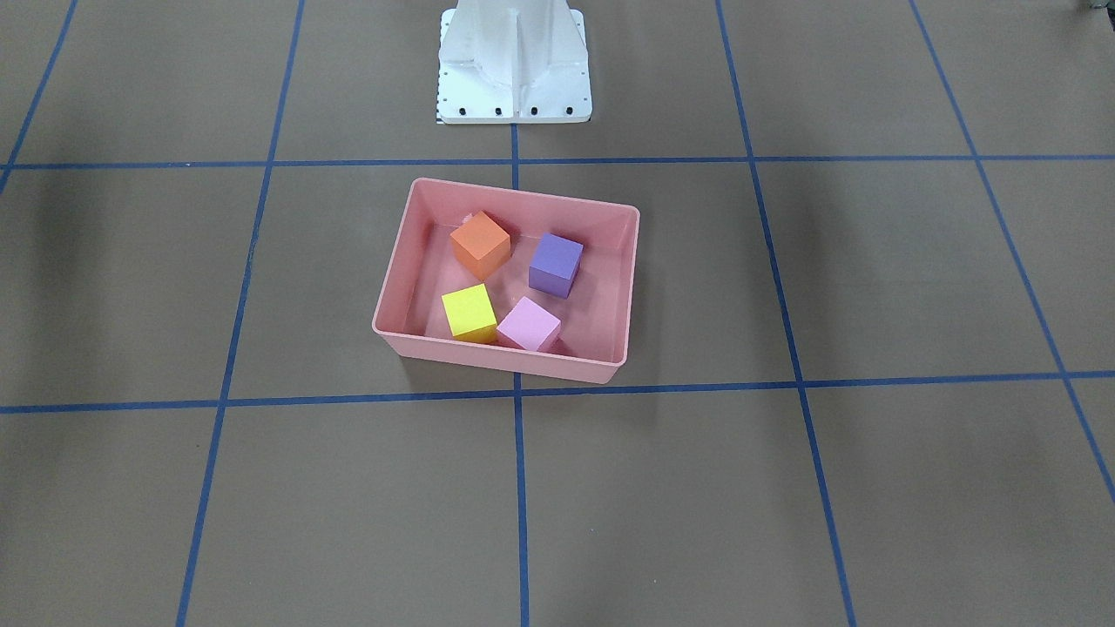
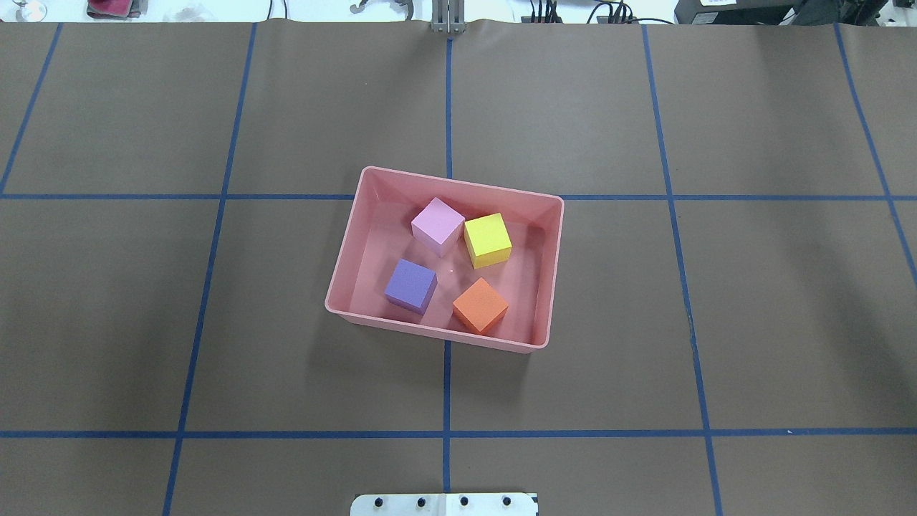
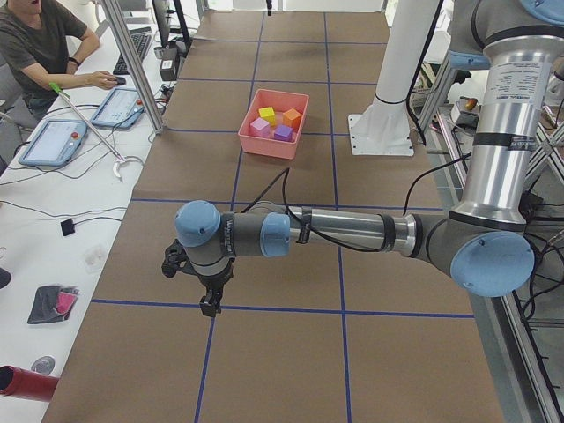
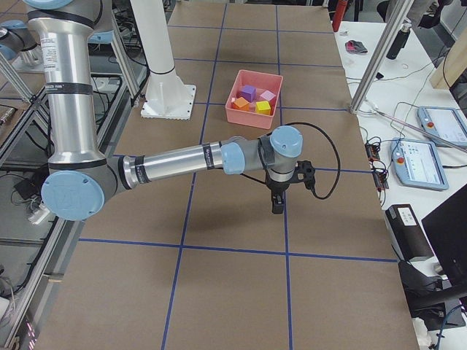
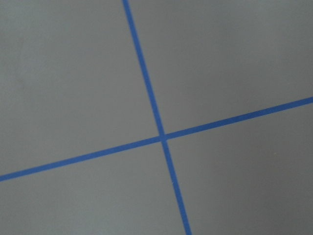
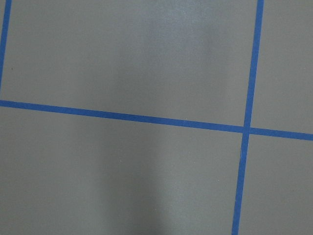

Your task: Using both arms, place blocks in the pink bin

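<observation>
The pink bin [image 2: 337, 301] sits at the table's middle, also in the front view [image 1: 392, 335] and both side views [image 3: 264, 148] [image 4: 237, 79]. Inside it lie the orange block [image 2: 480, 306], the yellow block [image 2: 487, 240], the pink-lilac block [image 2: 438, 226] and the purple block [image 2: 411, 286]. My left gripper [image 3: 210, 306] hangs over the table far from the bin, seen only in the left side view. My right gripper [image 4: 277, 206] hangs likewise, seen in the right side view and at the top edge of the left side view. I cannot tell whether either is open or shut.
Blue tape lines [image 2: 447, 401] grid the brown table. The white base pedestal [image 1: 514, 70] stands behind the bin. An operator [image 3: 40, 48] sits at a side desk with tablets [image 3: 53, 141]. Both wrist views show only table and tape.
</observation>
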Action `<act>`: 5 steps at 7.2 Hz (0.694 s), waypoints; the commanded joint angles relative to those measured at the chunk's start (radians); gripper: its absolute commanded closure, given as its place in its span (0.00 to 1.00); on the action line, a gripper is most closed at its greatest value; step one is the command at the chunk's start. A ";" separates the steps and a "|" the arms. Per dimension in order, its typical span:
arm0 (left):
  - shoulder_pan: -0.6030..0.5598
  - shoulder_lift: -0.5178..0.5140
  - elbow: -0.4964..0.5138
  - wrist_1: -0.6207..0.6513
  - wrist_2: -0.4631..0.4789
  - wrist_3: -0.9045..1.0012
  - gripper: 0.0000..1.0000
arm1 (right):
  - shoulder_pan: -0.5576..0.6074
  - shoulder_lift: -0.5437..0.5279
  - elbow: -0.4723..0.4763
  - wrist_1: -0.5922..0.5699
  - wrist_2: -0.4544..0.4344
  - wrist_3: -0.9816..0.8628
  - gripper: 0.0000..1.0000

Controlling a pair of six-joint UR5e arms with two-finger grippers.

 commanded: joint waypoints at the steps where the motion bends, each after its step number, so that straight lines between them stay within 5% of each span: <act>1: -0.003 0.013 -0.049 -0.002 -0.004 -0.106 0.01 | 0.000 -0.001 0.001 -0.005 -0.004 0.004 0.00; 5: 0.003 0.012 -0.040 -0.003 -0.006 -0.177 0.00 | 0.000 -0.005 -0.009 -0.005 -0.090 -0.007 0.00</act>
